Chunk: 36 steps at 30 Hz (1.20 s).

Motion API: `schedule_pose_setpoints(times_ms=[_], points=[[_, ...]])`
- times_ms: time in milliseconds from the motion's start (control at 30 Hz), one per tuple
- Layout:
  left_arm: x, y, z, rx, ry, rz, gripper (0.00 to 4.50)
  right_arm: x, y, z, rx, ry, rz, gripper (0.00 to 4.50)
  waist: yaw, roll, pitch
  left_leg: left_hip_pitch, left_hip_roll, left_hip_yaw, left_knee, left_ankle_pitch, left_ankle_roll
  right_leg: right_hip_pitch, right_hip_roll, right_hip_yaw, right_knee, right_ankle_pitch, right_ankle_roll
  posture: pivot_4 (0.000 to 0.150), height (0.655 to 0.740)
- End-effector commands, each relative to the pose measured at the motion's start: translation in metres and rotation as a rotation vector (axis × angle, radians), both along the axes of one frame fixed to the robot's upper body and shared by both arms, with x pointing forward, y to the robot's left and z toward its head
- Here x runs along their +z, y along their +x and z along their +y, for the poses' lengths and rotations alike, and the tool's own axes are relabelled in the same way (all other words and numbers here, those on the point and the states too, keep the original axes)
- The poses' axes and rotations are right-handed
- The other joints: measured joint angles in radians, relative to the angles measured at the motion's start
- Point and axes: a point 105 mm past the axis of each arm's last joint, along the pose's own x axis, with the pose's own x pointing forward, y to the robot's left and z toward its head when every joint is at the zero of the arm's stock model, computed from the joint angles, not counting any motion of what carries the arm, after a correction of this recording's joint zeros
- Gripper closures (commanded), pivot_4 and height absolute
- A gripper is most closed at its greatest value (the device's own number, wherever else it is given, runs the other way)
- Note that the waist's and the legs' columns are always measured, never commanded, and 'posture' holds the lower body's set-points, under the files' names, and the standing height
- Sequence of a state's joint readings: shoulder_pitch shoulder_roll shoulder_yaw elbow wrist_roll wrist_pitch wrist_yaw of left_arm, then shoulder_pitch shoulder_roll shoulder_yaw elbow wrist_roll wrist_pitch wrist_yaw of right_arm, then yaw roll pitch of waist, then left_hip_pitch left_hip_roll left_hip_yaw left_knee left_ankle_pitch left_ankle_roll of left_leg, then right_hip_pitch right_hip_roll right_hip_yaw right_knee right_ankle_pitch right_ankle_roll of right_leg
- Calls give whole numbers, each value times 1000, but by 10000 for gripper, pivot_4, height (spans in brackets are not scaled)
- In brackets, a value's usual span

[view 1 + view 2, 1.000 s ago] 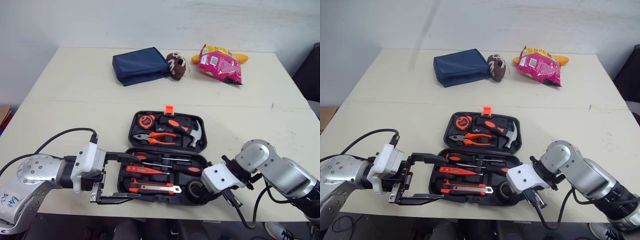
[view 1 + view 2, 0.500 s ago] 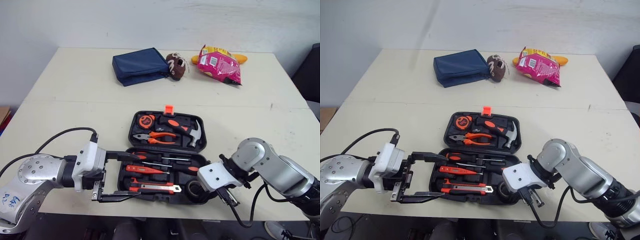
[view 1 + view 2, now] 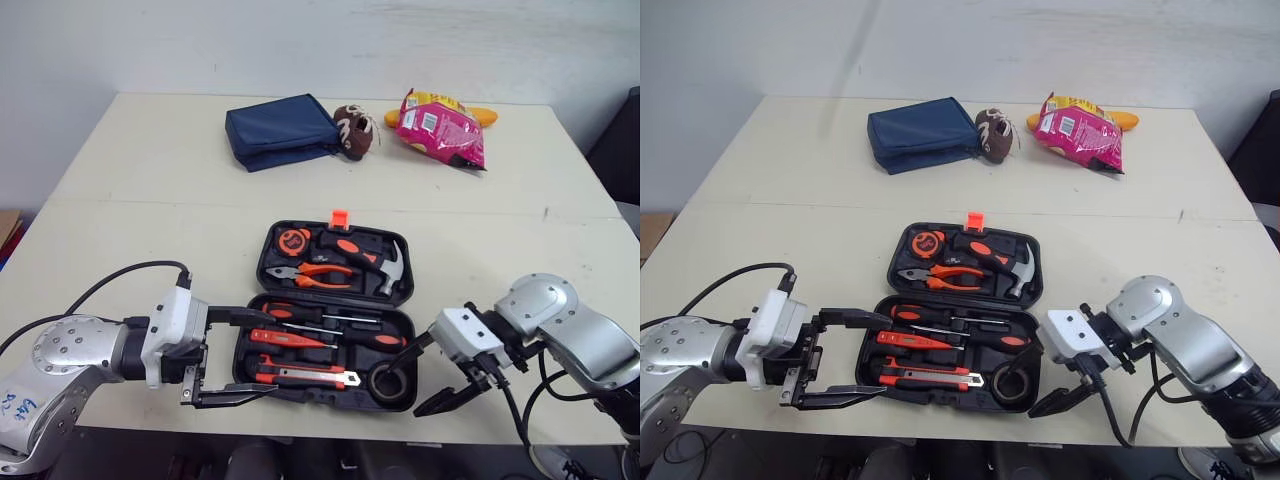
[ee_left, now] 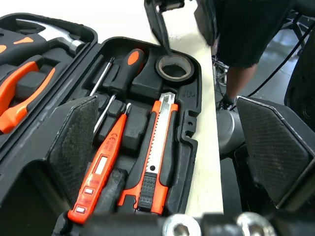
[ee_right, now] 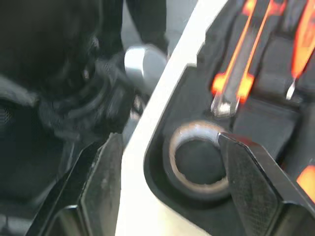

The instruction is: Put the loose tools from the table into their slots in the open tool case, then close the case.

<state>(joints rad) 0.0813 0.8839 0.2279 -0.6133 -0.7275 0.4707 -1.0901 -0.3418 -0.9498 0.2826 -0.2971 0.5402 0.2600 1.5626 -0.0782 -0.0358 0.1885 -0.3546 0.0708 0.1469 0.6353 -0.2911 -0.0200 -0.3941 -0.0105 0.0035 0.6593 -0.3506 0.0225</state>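
Two grippers flank the near half of the tool case (image 3: 263,256), which lies open close to the table's (image 3: 150,200) front edge. The left gripper (image 3: 268,352) has its jaws spread wide around the near left corner. The right gripper (image 3: 408,386) is likewise released, empty, just beside the tape roll (image 4: 173,77) in the near right corner. Every slot looks filled and I see no tool loose on the table, so closing seems to be the step in hand. To do it well, one gripper should pin the near half while the other reaches the far edge by the orange latch (image 3: 338,217) and folds that half over slowly, lest the hammer (image 3: 385,265) or pliers (image 3: 315,272) tip out. First check that the tape roll sits flush. No brand is legible; the pink snack bag's (image 3: 440,128) print is too small to read.
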Motion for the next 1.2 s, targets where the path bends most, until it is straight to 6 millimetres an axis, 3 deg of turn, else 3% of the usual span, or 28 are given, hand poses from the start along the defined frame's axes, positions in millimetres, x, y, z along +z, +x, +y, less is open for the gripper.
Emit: schedule_pose_setpoints(times_ms=[33, 200, 233, 500, 633, 867, 1000, 1100, 1200], points=[[6, 2, 0, -6, 2, -47, 0, 2, -6, 8, 24, 127, 15, 18515, 0, 0, 0, 0, 0, 0, 0, 0, 0, 0, 0, 0, 0, 0, 0, 1500, 7400], [5, 3, 1, -4, 9, -48, 0, -17, -3, 9, -23, 142, -14, 42046, 4, 0, 0, 0, 0, 0, 0, 0, 0, 0, 0, 0, 0, 0, 0, 1500, 7400], [4, 3, 1, -1, 12, -48, 0, -22, -1, 9, -44, 143, -6, 44568, 3, 0, 0, 0, 0, 0, 0, 0, 0, 0, -1, 0, 0, 0, 0, 1500, 7400], [2, 6, 6, 9, 42, -45, 0, -67, 10, 1, -149, 10, 10, 44568, 2, -1, 0, 0, 0, 0, 0, 0, -1, 0, 0, 0, 0, 0, 0, 1500, 7400], [1, 7, 9, 16, 52, -45, 0, -76, 13, -1, -160, -12, -12, 44568, 1, -4, -2, 2, 0, 0, 0, 0, 0, 2, 0, 0, 0, 0, 0, 1500, 7400], [2, 17, 17, 96, 62, -72, 0, -33, 23, 12, -202, 99, -67, 44568, -2, -5, -3, 3, 0, 0, -2, 1, 1, 1, 0, -1, 1, 2, -3, 1500, 7400], [14, 35, 32, 273, -37, -106, 0, 15, 34, -2, -339, 242, -30, 44568, 2, 0, 1, 0, 0, 0, -3, 1, 1, -1, -1, -1, 1, 2, -3, 1500, 7400], [16, 53, 53, 395, -42, -115, 8009, 32, 49, -21, -495, 259, -3, 45000, 5, 0, 1, 0, 0, 0, -3, 0, 1, -1, 0, -1, 1, 2, -2, 1500, 7400], [4, 72, 74, 492, 46, -104, 21455, 34, 65, -47, -616, 208, -54, 45000, 9, 0, 1, 0, 0, 0, -3, 0, 1, -2, 0, -1, 0, 2, -2, 1500, 7400]])
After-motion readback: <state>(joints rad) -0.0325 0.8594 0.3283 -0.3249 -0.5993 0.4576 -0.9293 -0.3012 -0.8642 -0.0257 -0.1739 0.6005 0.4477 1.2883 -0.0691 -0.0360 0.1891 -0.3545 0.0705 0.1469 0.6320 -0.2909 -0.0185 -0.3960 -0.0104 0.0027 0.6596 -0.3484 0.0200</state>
